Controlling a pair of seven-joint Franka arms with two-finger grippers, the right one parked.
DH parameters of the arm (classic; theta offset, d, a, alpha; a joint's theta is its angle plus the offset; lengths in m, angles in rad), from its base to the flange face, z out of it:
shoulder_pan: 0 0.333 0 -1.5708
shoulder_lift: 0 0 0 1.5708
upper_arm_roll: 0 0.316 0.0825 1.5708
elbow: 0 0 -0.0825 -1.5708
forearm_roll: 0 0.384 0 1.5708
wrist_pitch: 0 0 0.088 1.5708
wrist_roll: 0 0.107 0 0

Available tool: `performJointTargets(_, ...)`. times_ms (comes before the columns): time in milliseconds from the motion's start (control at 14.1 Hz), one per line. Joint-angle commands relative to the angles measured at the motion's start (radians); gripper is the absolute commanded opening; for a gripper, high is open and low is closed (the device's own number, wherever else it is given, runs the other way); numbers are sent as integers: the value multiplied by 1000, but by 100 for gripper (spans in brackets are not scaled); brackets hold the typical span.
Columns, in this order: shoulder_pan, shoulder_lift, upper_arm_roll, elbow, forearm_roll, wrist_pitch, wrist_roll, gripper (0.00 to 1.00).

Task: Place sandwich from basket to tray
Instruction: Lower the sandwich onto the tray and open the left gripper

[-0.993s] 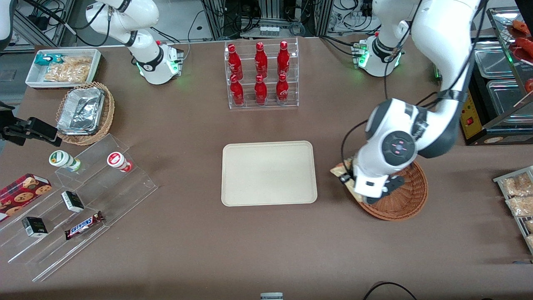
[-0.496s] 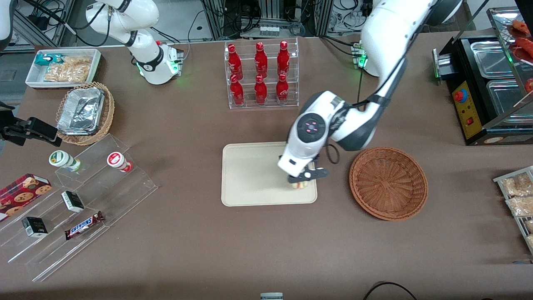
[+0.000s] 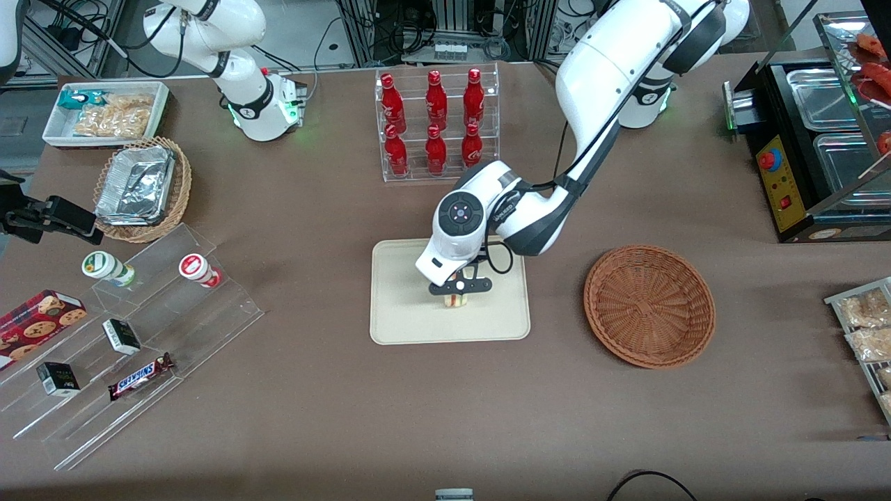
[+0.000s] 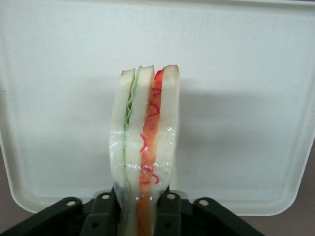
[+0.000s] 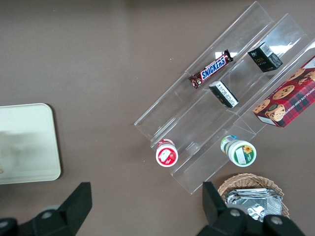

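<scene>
Brown tabletop carries the tray [image 3: 404,306], above whose middle the gripper [image 3: 457,296] holds the sandwich [image 4: 145,152] clamped on edge, with the basket [image 3: 649,305] vacated; placement step in hand, next calling for lowering and release.

Sandwich [image 4: 145,147] — held in the hand [image 3: 457,296], over the tray [image 3: 397,327] — basket [image 3: 649,305] empty.

Front view looks down on the table; both wrist views share the tray [image 3: 397,327].
</scene>
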Motion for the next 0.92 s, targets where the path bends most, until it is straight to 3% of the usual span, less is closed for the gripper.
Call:
performJointTargets(0,-19,26,15,41,18,-9,13,49)
performJointTargets(71,-19,29,15,43,21,-8,13,61)
performJointTargets(142,-19,31,15,44,22,-8,15,84)
performJointTargets(213,-18,31,17,44,32,-8,15,100)
performJointTargets(567,-10,15,21,92,65,-15,16,100)
performJointTargets(851,1,-73,84,75,98,-37,24,100)
